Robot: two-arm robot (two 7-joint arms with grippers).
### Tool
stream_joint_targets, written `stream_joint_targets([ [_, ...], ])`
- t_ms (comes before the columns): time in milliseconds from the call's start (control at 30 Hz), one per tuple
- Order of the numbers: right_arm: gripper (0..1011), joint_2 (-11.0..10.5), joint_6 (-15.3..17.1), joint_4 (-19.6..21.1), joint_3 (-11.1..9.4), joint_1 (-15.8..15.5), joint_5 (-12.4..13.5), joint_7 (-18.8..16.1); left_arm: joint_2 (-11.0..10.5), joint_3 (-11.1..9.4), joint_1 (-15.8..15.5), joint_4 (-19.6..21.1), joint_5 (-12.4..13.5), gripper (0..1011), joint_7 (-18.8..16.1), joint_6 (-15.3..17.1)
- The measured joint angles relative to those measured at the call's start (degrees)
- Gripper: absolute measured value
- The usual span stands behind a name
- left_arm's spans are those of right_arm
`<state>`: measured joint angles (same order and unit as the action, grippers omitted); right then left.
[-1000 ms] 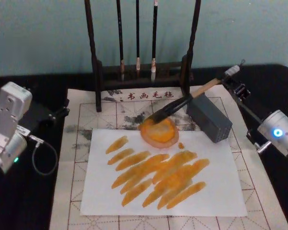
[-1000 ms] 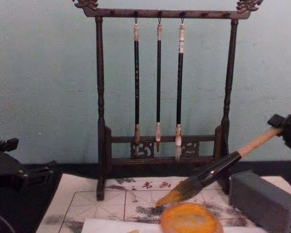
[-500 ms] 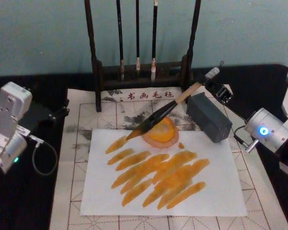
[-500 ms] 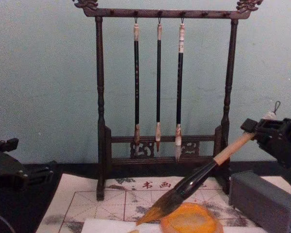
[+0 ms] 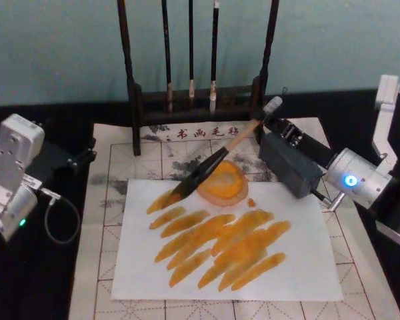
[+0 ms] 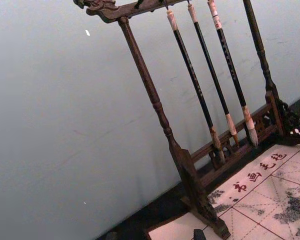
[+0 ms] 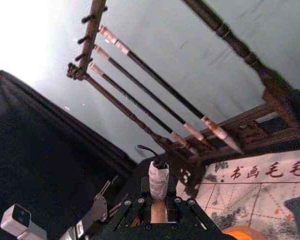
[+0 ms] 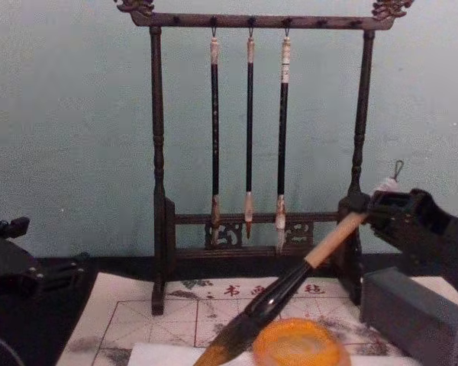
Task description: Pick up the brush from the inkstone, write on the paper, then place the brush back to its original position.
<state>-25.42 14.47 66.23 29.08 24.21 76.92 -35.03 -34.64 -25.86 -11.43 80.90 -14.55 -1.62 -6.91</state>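
Observation:
The brush (image 5: 217, 157) has a tan handle, a black lower section and an orange-stained tuft. It slants down to the left, with my right gripper (image 5: 275, 119) shut on the handle just under the white end cap (image 7: 158, 180). Its tip hangs at the far left edge of the white paper (image 5: 300, 260), by the first orange stroke; I cannot tell whether it touches. The grey block-shaped inkstone (image 5: 290, 163) lies under the right gripper (image 8: 370, 210). An orange dish (image 5: 223, 185) sits beside the inkstone. My left gripper (image 5: 70, 159) is parked at the left.
A dark wooden rack (image 5: 137, 100) with three thin hanging brushes (image 5: 191, 53) stands behind the beige grid mat (image 5: 103, 227). Several orange strokes (image 5: 220, 243) cover the middle of the paper. Black cloth (image 5: 47, 280) flanks the mat.
My right gripper has carried the brush left and toward me. The tip has gone from above the orange dish to the paper's far left edge. The left arm has not moved.

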Motion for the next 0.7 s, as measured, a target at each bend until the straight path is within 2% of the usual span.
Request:
stream_joint_targets([
  [267, 181, 0.60, 0.39, -0.25, 2.38, 1.40, -0.30, -0.13, 0.00, 0.00, 0.00, 0.00, 0.00, 1001, 0.00, 0.00],
  [700, 181, 1.81, 0.73, -0.95, 6.51, 3.65, -2.17, -0.21, 0.00, 0.00, 0.00, 0.00, 0.00, 1001, 0.00, 0.00],
])
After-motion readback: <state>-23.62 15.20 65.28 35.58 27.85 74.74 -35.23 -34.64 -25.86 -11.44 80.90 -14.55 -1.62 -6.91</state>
